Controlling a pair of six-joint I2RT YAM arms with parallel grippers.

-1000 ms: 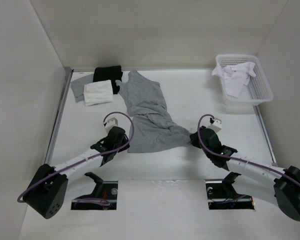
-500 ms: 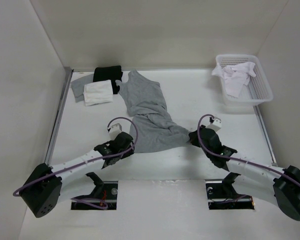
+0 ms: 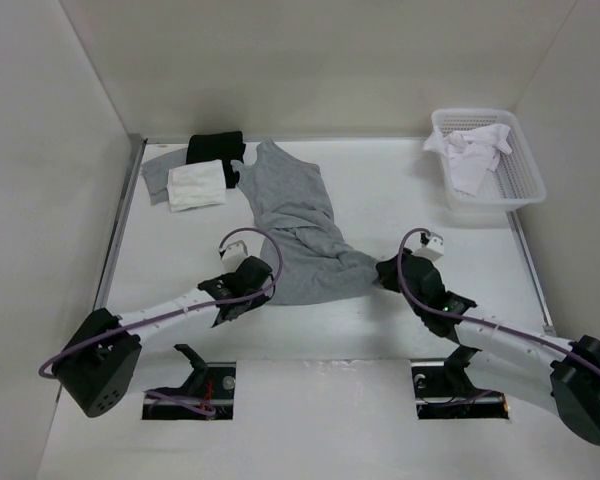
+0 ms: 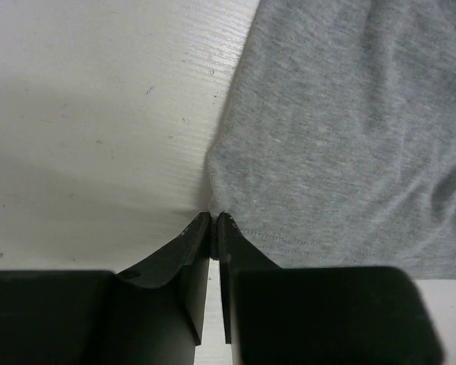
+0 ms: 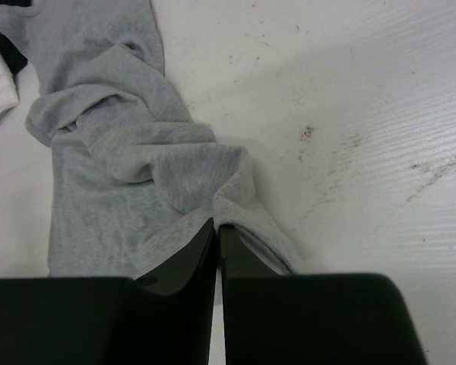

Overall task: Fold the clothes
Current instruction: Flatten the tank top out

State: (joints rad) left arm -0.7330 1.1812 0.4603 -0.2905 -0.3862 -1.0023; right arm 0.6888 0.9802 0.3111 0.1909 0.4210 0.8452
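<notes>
Now the grey sleeveless top [image 3: 290,210] lies on the white table [image 3: 410,200]. It runs from the upper middle of the overhead frame, where its scooped neck and straps sit, down to a wider, rumpled lower part near the centre. The left tool [image 4: 213,218] is at the lower left corner of the hem. In its wrist view the two black fingers are pressed almost together with the corner of the grey fabric right at their tips, and they are still closing. The right tool [image 5: 216,223] is at the lower right corner of the hem, its fingers closed with a rolled edge of the fabric nipped at the tips. Both arms reach in low from the bottom of the overhead frame. At the upper left, just beside the top's strap, a black cloth [image 3: 215,147], a white cloth [image 3: 197,186] and a grey cloth [image 3: 157,176] lie overlapping. At the upper right a white mesh basket [image 3: 528,188] holds a white garment [image 3: 470,155], well apart from the top
</notes>
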